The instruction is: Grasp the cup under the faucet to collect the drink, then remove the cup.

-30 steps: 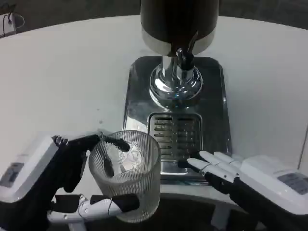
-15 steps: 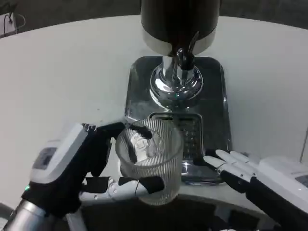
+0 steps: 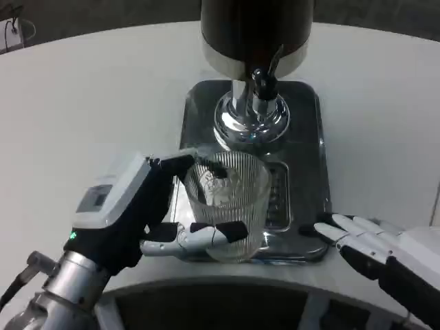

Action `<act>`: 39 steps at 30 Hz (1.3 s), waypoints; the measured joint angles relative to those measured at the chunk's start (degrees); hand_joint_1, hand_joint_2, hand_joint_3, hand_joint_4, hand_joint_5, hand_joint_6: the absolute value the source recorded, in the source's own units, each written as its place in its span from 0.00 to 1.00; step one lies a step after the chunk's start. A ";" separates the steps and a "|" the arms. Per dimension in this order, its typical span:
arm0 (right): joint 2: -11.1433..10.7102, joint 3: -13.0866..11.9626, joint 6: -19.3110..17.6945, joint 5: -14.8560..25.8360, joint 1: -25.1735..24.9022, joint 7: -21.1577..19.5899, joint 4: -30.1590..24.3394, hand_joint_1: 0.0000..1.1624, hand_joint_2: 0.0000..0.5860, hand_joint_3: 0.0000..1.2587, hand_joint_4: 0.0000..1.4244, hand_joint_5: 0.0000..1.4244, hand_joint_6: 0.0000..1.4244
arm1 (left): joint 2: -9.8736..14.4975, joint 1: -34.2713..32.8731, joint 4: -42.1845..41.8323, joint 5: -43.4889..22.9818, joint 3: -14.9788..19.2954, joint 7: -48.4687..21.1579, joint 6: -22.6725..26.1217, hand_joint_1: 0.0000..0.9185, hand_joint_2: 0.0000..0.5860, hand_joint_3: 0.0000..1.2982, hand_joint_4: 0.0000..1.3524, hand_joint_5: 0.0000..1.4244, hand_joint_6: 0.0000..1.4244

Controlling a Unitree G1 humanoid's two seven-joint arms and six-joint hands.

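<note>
A clear ribbed glass cup (image 3: 229, 203) is held in the air over the front left of the steel tray (image 3: 313, 130), a little in front of the faucet (image 3: 263, 84). My left hand (image 3: 141, 210) grips the cup from its left side, fingers wrapped around its front and back. The cup looks empty. The faucet hangs from the dark dispenser body (image 3: 256, 31) above a chrome base (image 3: 251, 120). My right hand (image 3: 371, 244) lies at the tray's front right corner, fingers spread and holding nothing.
The white round table (image 3: 82, 103) spreads to the left and right of the dispenser. Its front edge (image 3: 275, 285) runs just below the tray. A cable (image 3: 14, 27) lies at the far left corner.
My left hand has carried the cup forward and to the right, from the table's front edge to over the tray. My right hand has drifted right.
</note>
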 measured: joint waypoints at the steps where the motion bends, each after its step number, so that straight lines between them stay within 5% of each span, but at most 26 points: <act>1: 0.21 -0.53 -0.28 0.33 0.39 0.02 0.00 0.38 0.81 0.06 0.00 0.00 0.00 | 0.00 -0.85 0.84 0.44 -0.18 0.44 0.15 0.40 0.13 0.77 0.81 0.95 1.00; 9: 0.69 -4.69 -2.84 3.20 3.57 0.27 0.00 0.38 0.81 0.06 0.00 0.00 0.00 | 0.01 -7.26 7.28 3.52 -2.42 3.55 1.27 0.40 0.13 0.77 0.81 0.95 1.00; 39: 1.55 -11.16 -7.44 9.52 10.52 0.26 -0.02 0.37 0.80 0.06 0.00 0.00 0.00 | 1.44 -22.30 22.82 9.82 -10.83 13.05 5.50 0.38 0.11 0.73 0.76 0.90 1.00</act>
